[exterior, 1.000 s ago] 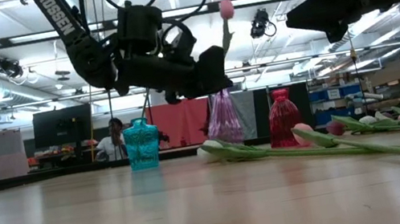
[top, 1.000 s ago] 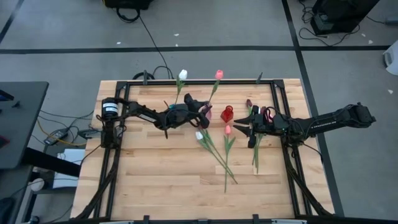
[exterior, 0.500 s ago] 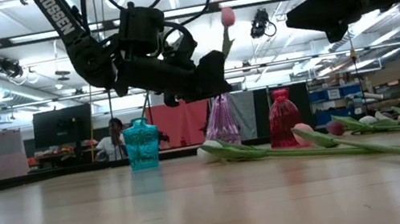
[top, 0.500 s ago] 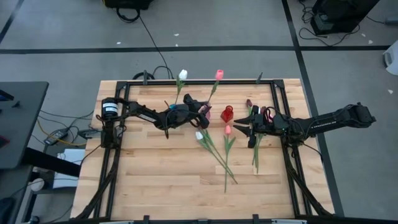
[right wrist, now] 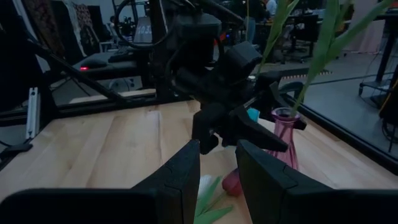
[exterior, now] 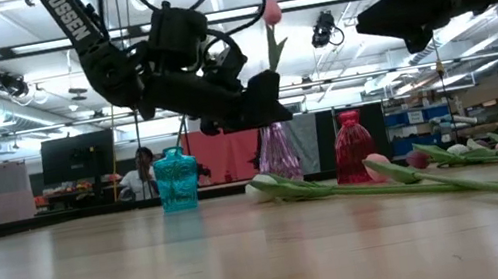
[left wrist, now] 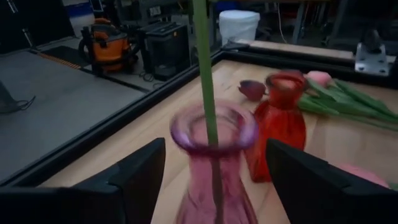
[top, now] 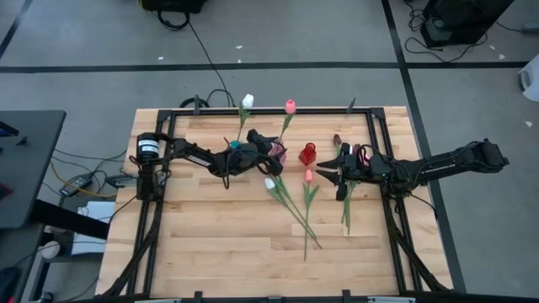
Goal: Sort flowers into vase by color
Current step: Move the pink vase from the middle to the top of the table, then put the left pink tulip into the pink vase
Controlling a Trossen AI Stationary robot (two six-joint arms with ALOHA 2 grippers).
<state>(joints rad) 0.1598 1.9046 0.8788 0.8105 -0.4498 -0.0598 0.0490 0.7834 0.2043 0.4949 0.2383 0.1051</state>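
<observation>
A pink flower (top: pixel 290 106) stands in the pink vase (left wrist: pixel 199 186), its green stem (left wrist: pixel 205 74) rising out of the mouth. My left gripper (left wrist: pixel 216 146) is open, one finger on either side of the vase's neck, touching neither vase nor stem. A white flower (top: pixel 247 101) stands in the teal vase (exterior: pixel 176 179). The red vase (left wrist: pixel 283 118) is beside the pink one. A white flower (top: pixel 269 183) and a pink flower (top: pixel 308 175) lie on the table. My right gripper (top: pixel 338 175) hovers open near two dark red flowers (top: pixel 337 139).
The loose flowers' long stems cross on the boards toward the near edge (top: pixel 312 240). A black frame (top: pixel 370 126) runs around the table. Both arms reach in over the middle from opposite sides. In the low view a person (exterior: pixel 143 172) sits far behind the table.
My left gripper has opened and let go of the pink flower's stem, staying at the pink vase. The flower now stands free in the vase, and its head has swung a little toward the table's left.
</observation>
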